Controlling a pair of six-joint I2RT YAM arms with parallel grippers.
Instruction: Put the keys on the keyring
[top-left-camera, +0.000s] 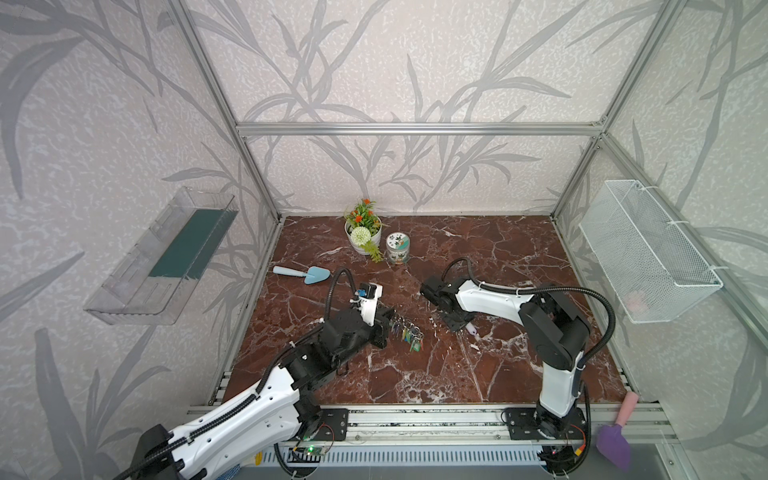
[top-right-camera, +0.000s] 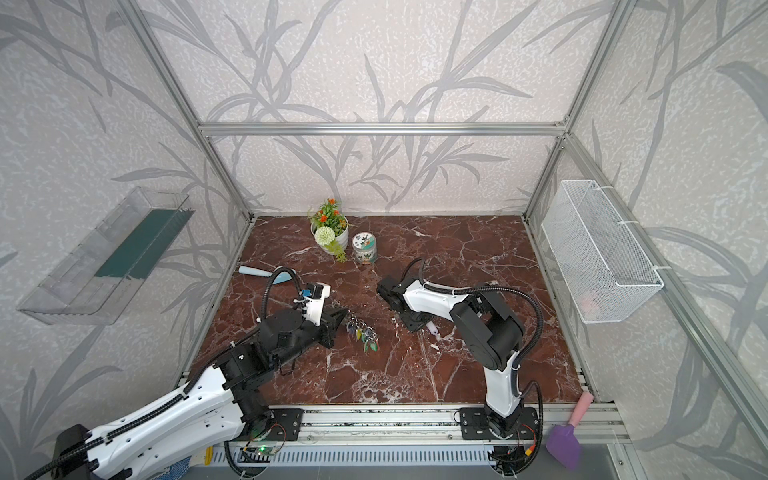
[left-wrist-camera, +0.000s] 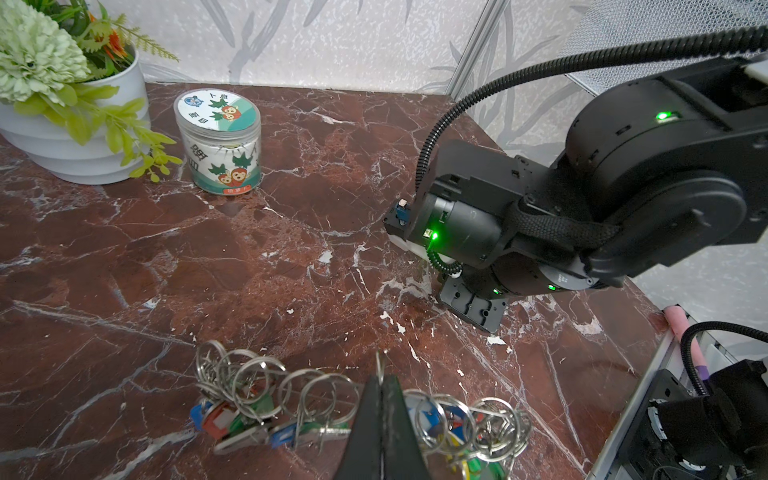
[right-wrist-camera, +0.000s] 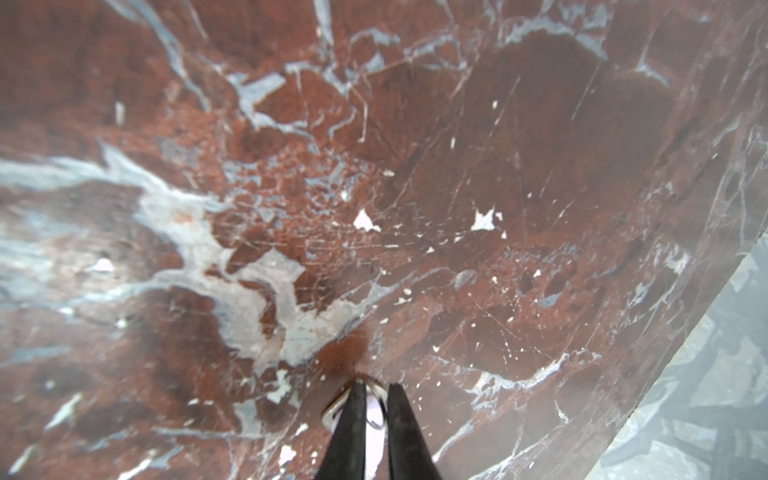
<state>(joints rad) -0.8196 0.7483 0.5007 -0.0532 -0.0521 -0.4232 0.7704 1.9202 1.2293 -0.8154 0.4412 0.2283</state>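
Observation:
The keyring (top-left-camera: 405, 332) (top-right-camera: 362, 334) lies on the marble table, left of the middle, a bunch of metal rings with blue, green, red and yellow tags (left-wrist-camera: 291, 399). My left gripper (top-left-camera: 385, 323) (left-wrist-camera: 381, 379) is shut on a thin metal edge of it. Right of the middle lie the keys (top-left-camera: 471, 329) (top-right-camera: 433, 330), showing as a pale lilac tag. My right gripper (top-left-camera: 462, 325) (right-wrist-camera: 376, 388) points down onto the table. Its jaws stand close on either side of the lilac tag and its small split ring (right-wrist-camera: 376, 415). The key itself is hidden.
A white flower pot (top-left-camera: 363, 237) and a printed tin (top-left-camera: 397, 248) stand at the back. A blue trowel (top-left-camera: 301, 273) lies back left. A wire basket (top-left-camera: 648, 253) hangs on the right wall and a clear shelf (top-left-camera: 162, 257) on the left. A purple trowel (top-left-camera: 615, 444) lies off the front right.

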